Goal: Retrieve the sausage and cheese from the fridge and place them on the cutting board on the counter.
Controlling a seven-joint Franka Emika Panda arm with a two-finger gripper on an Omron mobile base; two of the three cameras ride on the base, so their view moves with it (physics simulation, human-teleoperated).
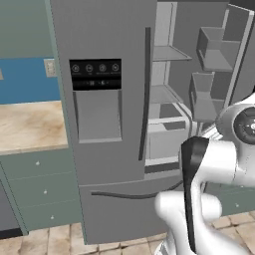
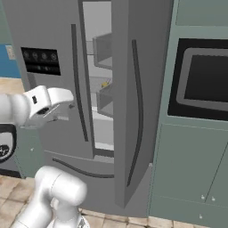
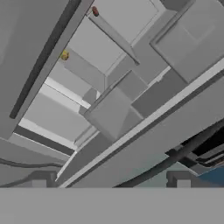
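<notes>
Your gripper (image 3: 111,183) hangs with its jaws spread wide, gripping nothing, facing the fridge (image 1: 107,124) with its right door swung open. Inside the fridge, the sausage (image 3: 95,11) and cheese (image 3: 64,55) rest on separate shelves.

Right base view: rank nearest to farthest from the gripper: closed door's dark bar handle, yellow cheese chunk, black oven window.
From the open gripper:
1. Dark bar handle, just right of it.
2. Pale yellow cheese chunk, deeper inside the grey fridge.
3. Black oven window, far right.
</notes>
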